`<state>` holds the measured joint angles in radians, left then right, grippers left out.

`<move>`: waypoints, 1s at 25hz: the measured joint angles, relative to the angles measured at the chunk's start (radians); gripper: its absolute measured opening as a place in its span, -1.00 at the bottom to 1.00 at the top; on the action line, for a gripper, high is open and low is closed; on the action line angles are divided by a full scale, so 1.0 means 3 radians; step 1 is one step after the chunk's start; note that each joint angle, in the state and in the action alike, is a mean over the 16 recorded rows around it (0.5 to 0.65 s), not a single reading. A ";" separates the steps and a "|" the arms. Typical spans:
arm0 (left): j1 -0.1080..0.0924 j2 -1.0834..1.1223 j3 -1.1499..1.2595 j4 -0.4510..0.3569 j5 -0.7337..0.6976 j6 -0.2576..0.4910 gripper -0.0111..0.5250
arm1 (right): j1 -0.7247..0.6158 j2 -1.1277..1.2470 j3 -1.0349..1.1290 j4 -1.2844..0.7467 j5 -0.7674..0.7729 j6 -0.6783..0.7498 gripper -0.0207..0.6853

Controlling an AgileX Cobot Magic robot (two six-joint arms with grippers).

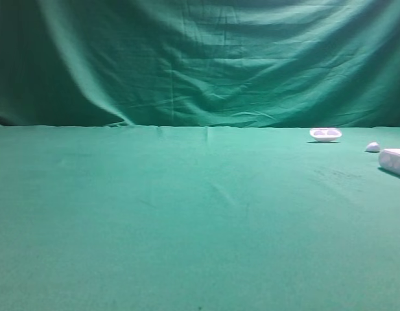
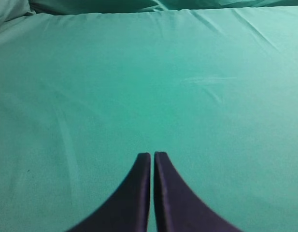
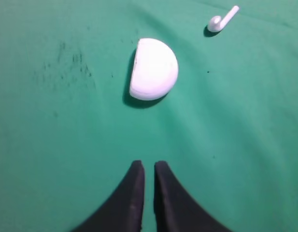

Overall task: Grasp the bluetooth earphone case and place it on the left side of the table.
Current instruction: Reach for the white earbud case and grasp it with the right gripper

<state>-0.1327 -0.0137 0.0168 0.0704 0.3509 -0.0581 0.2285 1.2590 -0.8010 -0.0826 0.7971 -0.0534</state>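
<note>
The bluetooth earphone case [image 1: 393, 161] lies at the right edge of the green surface [image 1: 187, 214], ahead of the right claw [image 3: 149, 166], whose jaws sit nearly together, gripping nothing. The left claw [image 2: 152, 155] is likewise closed and empty. A loose earbud [image 3: 222, 20] rests near the case.

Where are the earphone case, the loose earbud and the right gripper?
earphone case [image 3: 153, 69]: right wrist view, middle of its white top.
earbud [image 3: 215, 22]: right wrist view, its rounded head.
right gripper [image 3: 149, 169]: right wrist view, narrow gap between the two dark fingertips.
</note>
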 joint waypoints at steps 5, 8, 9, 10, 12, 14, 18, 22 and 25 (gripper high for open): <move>0.0000 0.0000 0.0000 0.0000 0.0000 0.0000 -0.96 | 0.0052 0.0587 -0.0251 -0.0009 -0.0055 0.0003 0.11; 0.0000 0.0000 0.0000 0.0000 0.0000 0.0000 -0.96 | 0.0056 0.0887 -0.0371 0.0000 -0.0117 0.0006 0.42; 0.0000 0.0000 0.0000 0.0000 0.0000 0.0000 -0.96 | 0.0057 0.0976 -0.0408 0.0003 -0.0141 0.0007 0.50; 0.0000 0.0000 0.0000 0.0000 0.0000 0.0000 -0.96 | 0.0058 0.1063 -0.0443 0.0007 -0.0165 0.0008 0.56; 0.0000 0.0000 0.0000 0.0000 0.0000 0.0000 -0.96 | 0.0059 0.1219 -0.0509 0.0012 -0.0215 0.0011 0.66; 0.0000 0.0000 0.0000 0.0000 0.0000 0.0000 -0.96 | 0.0060 0.1354 -0.0570 0.0015 -0.0258 0.0015 0.70; 0.0000 0.0000 0.0000 0.0000 0.0000 0.0000 -0.96 | 0.0060 0.1567 -0.0668 0.0003 -0.0319 0.0047 0.68; 0.0000 0.0000 0.0000 0.0000 0.0000 0.0000 -0.96 | 0.0061 0.1708 -0.0736 -0.0031 -0.0355 0.0101 0.63; 0.0000 0.0000 0.0000 0.0000 0.0000 0.0000 -0.96 | 0.0062 0.1771 -0.0768 -0.0062 -0.0373 0.0151 0.53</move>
<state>-0.1327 -0.0137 0.0168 0.0704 0.3509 -0.0581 0.2471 1.7901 -1.0312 -0.1013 0.6851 -0.0080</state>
